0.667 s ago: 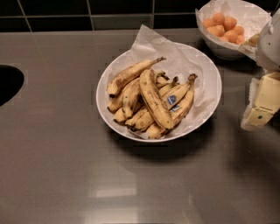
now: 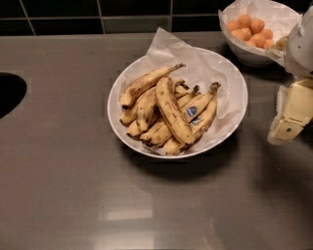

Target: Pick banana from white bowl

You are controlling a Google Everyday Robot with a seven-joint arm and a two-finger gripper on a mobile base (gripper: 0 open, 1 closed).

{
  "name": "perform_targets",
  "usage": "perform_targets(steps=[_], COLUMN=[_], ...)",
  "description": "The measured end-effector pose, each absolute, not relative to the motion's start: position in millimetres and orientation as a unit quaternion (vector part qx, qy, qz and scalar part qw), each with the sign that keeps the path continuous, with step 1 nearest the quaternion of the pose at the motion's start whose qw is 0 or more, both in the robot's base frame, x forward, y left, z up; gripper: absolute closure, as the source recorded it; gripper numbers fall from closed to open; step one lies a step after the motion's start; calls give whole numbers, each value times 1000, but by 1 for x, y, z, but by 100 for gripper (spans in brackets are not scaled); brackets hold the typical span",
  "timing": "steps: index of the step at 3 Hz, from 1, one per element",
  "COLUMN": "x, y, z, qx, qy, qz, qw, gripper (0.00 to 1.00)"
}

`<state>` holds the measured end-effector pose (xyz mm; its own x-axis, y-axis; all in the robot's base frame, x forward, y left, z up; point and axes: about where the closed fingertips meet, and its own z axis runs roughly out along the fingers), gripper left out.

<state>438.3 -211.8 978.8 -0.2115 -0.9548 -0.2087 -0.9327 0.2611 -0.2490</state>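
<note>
The white bowl (image 2: 113,93) sits in the middle of the grey counter, lined with crinkled white paper and holding several speckled bananas. The banana (image 2: 172,110), the longest and thickest, lies on top of the pile, running from upper left to lower right, with no sticker. Two bananas with blue stickers (image 2: 191,111) lie just right of it. A slimmer long-stemmed banana (image 2: 146,80) lies at the upper left. My gripper (image 2: 289,117), cream-coloured, hangs at the right edge of the view, right of the bowl and apart from it, with nothing seen in it.
A smaller paper-lined bowl of orange fruits (image 2: 254,29) stands at the back right, just behind my arm. A dark round sink opening (image 2: 9,93) is at the left edge. A black tiled wall (image 2: 98,14) runs along the back.
The gripper has edged very slightly left toward the bowl. The bowl and bananas have not moved.
</note>
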Motion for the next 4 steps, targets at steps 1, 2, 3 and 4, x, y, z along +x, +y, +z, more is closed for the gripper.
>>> perform_targets(steps=[1, 2, 3, 4], x=[433, 418, 418, 419], y=[-171, -121, -121, -105], z=[984, 984, 984, 981], qx=[-640, -669, -669, -674], qy=[748, 718, 718, 711], qz=[-27, -10, -10, 9], qw=[174, 194, 194, 200], gripper=[0, 0, 0, 0])
